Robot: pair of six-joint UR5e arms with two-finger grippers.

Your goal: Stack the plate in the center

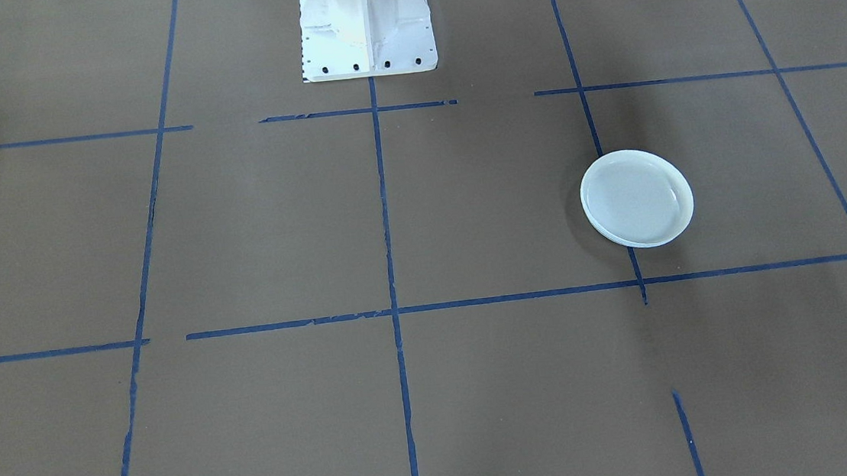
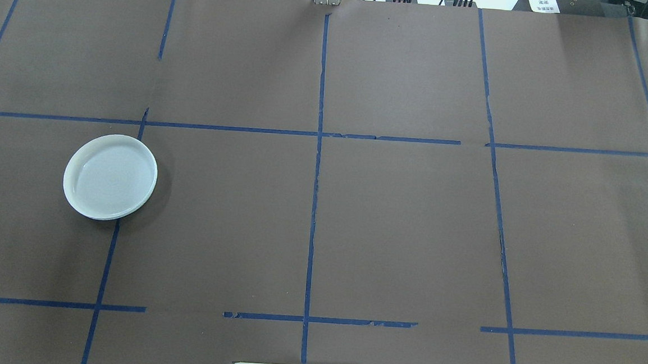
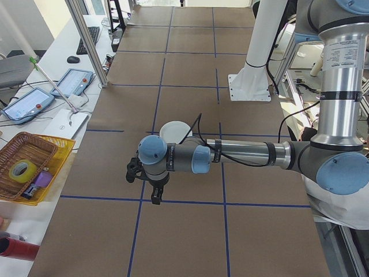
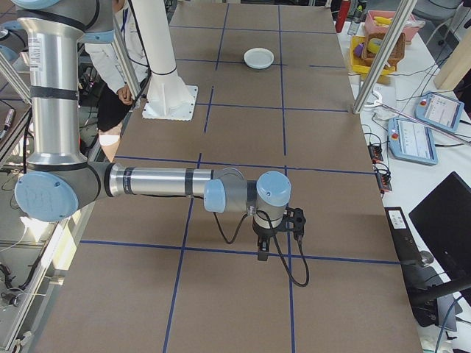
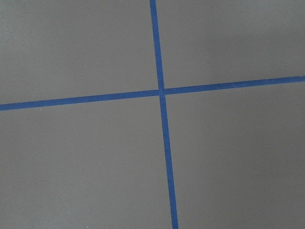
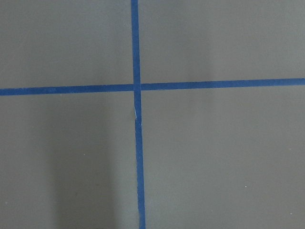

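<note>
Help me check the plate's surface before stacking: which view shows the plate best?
The overhead exterior view shows the plate best: whole, unobstructed, seen from above. The front-facing view also shows it whole, more obliquely. Exterior right shows it small and far; in exterior left the arm partly hides it. Neither wrist view shows it.

Plate [image 2: 110, 177]: pale blue-grey, smooth, thin lighter rim
Table cover [image 2: 411, 232]: flat brown, gridded with dark blue tape lines [image 2: 314, 204], some broken
Robot base [image 1: 365, 24]: white, with black bolt heads
Arms [image 4: 162, 181]: silver tubes, light blue joint caps, black grippers
Basket [image 3: 26, 164]: brown wicker on a yellow tray, holding a yellow tape roll
</note>
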